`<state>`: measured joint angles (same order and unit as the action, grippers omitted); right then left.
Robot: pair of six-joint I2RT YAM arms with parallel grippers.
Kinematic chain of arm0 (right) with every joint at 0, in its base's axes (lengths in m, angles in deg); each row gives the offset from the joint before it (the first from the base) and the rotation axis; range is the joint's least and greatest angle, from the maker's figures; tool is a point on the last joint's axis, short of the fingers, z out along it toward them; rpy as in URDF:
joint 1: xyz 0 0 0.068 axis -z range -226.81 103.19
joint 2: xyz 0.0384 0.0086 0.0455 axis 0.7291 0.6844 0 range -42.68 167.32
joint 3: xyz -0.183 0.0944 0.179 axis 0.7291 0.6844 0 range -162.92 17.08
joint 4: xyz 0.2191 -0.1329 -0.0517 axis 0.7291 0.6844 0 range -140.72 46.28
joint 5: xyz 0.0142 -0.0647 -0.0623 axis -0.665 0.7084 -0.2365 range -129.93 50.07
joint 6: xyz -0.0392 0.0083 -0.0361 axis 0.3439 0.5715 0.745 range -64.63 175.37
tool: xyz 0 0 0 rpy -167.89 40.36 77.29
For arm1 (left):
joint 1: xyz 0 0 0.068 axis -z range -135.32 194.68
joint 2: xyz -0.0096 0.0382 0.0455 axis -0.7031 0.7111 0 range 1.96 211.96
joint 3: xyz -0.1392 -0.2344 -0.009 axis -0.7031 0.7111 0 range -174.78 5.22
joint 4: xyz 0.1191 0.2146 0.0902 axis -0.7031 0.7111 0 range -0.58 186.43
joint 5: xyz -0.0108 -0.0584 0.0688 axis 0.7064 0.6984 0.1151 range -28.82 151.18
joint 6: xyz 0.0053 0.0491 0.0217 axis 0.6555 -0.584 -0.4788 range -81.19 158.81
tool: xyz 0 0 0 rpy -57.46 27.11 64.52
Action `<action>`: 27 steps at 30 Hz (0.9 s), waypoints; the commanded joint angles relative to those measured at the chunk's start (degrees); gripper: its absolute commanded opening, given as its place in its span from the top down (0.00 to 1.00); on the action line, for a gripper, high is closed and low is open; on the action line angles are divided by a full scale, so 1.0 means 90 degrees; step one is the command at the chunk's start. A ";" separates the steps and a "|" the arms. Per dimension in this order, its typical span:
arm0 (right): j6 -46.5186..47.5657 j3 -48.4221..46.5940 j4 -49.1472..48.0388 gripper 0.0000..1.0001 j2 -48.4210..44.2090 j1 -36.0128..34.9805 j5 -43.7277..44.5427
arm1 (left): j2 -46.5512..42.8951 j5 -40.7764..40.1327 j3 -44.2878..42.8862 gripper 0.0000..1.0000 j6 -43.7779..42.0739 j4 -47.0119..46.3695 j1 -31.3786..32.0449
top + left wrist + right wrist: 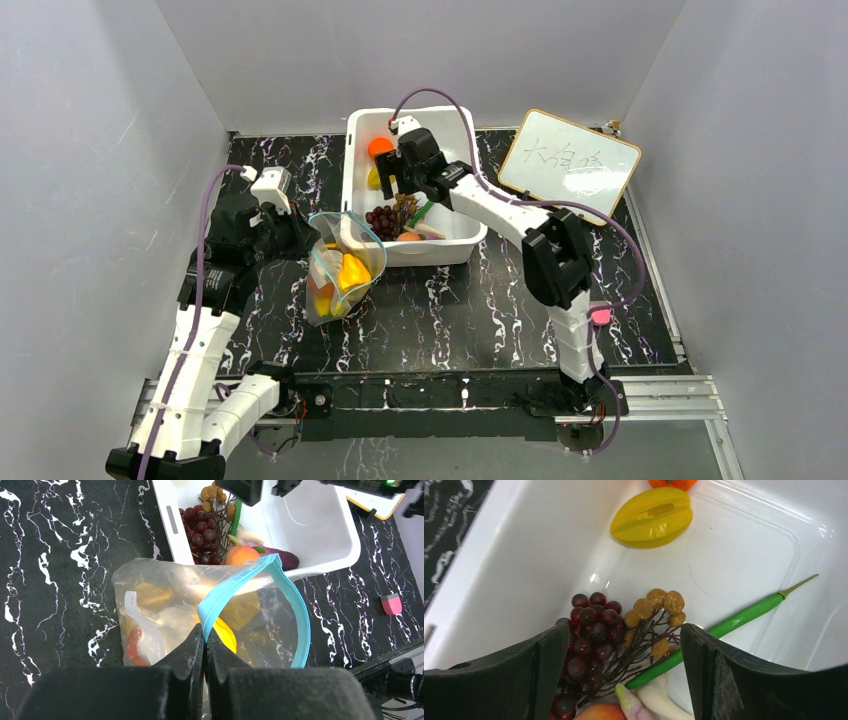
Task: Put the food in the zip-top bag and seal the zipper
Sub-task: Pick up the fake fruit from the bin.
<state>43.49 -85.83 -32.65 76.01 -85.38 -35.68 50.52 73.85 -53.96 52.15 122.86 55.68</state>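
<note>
The tub wall stands between grapes and zip-top bag.

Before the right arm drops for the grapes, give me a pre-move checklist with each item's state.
1. Left gripper shut on the zip-top bag at its zipper: ok.
2. Bag mouth held open: ok, the zipper forms a wide loop.
3. Right gripper open and empty: ok.
4. Grapes below the open jaws, in the white tub: ok.
5. Grapes free of neighbours: not ok, the brown berry sprig lies against them and the green pod is close by.
6. Room left in the bag: cannot tell; yellow and orange pieces are already inside.
</note>
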 commanded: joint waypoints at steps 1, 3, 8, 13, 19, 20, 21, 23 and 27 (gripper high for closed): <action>0.0635 -0.0986 0.0474 0.18 0.0561 0.0023 0.0329 | -0.0066 0.0049 -0.0115 1.00 0.0092 -0.0146 0.0025; 0.0756 -0.1151 0.0532 0.12 0.0845 0.0018 0.0294 | -0.0018 0.0023 -0.0206 1.00 0.0055 -0.0097 0.0027; 0.0945 -0.1294 0.0516 0.05 0.1271 0.0022 0.0728 | -0.0019 -0.0035 -0.0322 1.00 -0.0003 -0.0026 0.0027; 0.1092 -0.1529 0.0651 0.08 0.1727 0.0077 0.0833 | -0.0012 -0.0092 -0.0335 1.00 -0.0054 0.0003 0.0026; 0.0804 -0.1570 0.0788 0.25 0.1909 0.0209 0.0459 | 0.0016 -0.0147 -0.0374 1.00 -0.0086 0.0016 0.0027; 0.0781 -0.1543 0.0768 0.28 0.1902 0.0228 0.0428 | 0.0026 -0.0147 -0.0385 1.00 -0.0086 0.0016 0.0025; 0.0774 -0.1519 0.0746 0.32 0.1898 0.0253 0.0403 | 0.0026 -0.0152 -0.0397 1.00 -0.0086 0.0016 0.0027; 0.0812 -0.1494 0.0698 0.39 0.1873 0.0279 0.0377 | 0.0031 -0.0155 -0.0420 1.00 -0.0104 0.0029 0.0027; 0.0879 -0.1582 0.0626 0.53 0.1784 0.0333 0.0347 | 0.0090 -0.0184 -0.0532 1.00 -0.0127 0.0078 0.0026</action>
<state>50.70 -97.46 -24.72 93.70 -82.89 -32.16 51.17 72.62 -55.53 51.76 123.77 55.68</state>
